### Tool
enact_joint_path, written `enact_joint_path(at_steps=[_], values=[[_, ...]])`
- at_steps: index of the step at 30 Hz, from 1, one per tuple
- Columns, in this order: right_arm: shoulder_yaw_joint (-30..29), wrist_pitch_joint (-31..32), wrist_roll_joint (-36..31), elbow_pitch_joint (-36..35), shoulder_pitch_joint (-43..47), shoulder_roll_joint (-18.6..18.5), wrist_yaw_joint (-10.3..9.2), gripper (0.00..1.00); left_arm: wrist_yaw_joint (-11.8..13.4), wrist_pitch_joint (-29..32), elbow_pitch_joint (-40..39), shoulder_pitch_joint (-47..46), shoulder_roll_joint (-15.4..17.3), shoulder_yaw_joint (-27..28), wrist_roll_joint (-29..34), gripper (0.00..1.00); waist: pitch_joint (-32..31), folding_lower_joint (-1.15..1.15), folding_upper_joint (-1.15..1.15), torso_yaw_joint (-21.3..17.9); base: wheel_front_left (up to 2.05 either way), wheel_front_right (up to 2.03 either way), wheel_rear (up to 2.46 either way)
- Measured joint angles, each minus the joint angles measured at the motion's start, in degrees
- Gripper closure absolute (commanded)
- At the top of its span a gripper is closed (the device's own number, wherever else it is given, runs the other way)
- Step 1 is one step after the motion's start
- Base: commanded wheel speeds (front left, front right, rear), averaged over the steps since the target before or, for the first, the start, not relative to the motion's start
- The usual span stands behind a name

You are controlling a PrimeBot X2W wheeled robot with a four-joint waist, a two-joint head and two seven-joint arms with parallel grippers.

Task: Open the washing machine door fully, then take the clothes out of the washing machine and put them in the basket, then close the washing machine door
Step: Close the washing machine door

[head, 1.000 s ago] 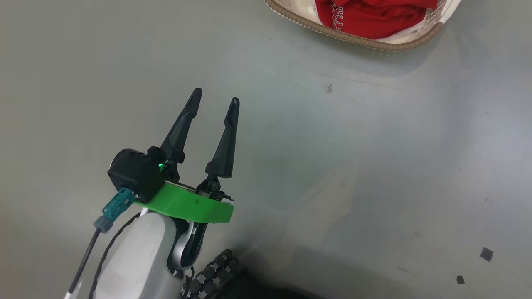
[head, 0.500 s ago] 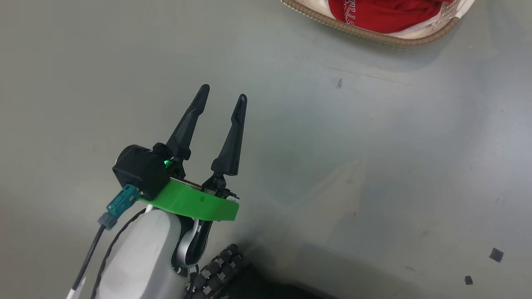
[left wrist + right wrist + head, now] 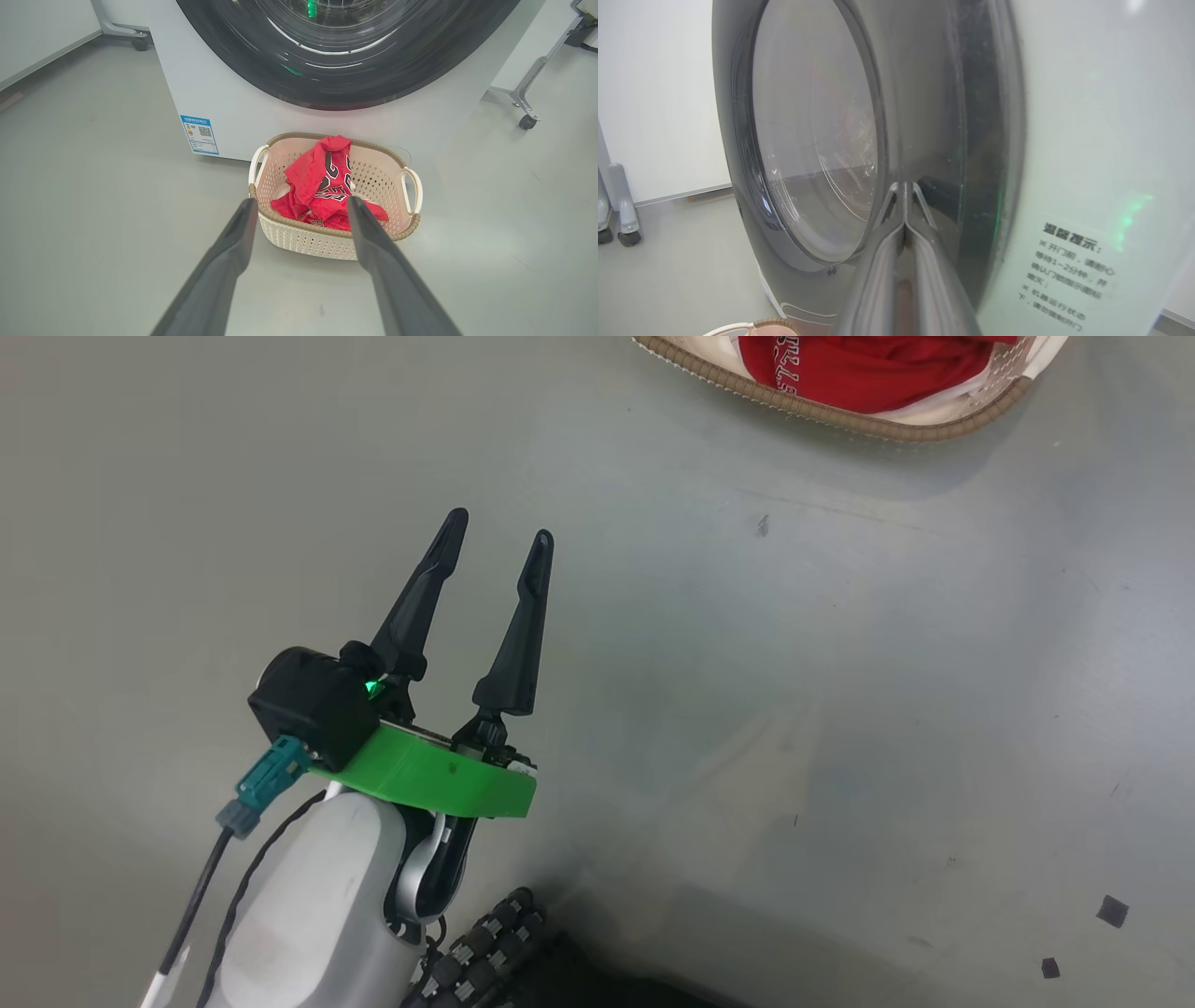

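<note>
Now: right gripper (image 3: pixel 905 186) clenched on nothing, tips at centre frame, touching or just short of the black rim of the door (image 3: pixel 971 140); cannot tell which. Door lies dead ahead of the fingers and looks flush with the washing machine (image 3: pixel 1087 116) front at right. Right arm is the nearer, so any closing push would run straight along its fingers. Left gripper (image 3: pixel 499 524) released, over the floor (image 3: pixel 840 709), aimed at the basket (image 3: pixel 299 238) mid-frame, with clothes (image 3: pixel 322 186) inside it.
</note>
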Motion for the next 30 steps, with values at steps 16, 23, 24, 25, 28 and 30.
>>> enact_joint_path(at_steps=[16, 23, 24, 25, 28, 30], values=[[2.11, -3.67, 1.93, 3.28, 13.74, 4.75, -0.49, 1.00, 0.32, 0.00, 4.08, -0.24, -0.05, 4.45, 2.61, 0.00, -8.14, 0.00, 0.00, -3.19, 0.00, 0.00, 0.00], [1.59, -3.91, 2.49, 2.36, 18.74, 6.79, -0.59, 1.00, 0.20, 0.00, 5.95, 0.16, -0.05, 7.11, 5.09, 0.00, -13.05, 0.00, 0.00, -6.33, 0.00, 0.00, 0.00], [1.36, -3.91, 2.53, 2.01, 19.58, 7.20, -1.00, 1.00, 0.20, 0.00, 6.14, 0.39, -0.05, 7.56, 5.41, 0.00, -13.77, 0.00, 0.00, -6.84, 0.00, 0.00, 0.00], [0.71, -3.91, 2.80, 1.35, 20.52, 7.70, -1.07, 1.00, 0.18, 0.00, 6.42, 0.75, -0.04, 8.01, 5.70, 0.00, -14.50, 0.00, 0.00, -7.35, 0.00, 0.00, 0.00], [-1.10, -3.91, 3.48, -0.66, 22.94, 9.10, -1.66, 1.00, -0.36, 0.00, 7.50, 2.22, -0.03, 9.42, 6.64, 0.00, -16.75, 0.00, 0.00, -8.94, 0.00, 0.00, 0.00], [-2.36, -3.91, 3.93, -1.59, 24.80, 9.78, -2.11, 1.00, -0.36, 0.00, 7.93, 3.28, -0.01, 10.24, 7.33, 0.00, -18.28, 0.00, 0.00, -10.04, 0.00, 0.00, 0.00]])
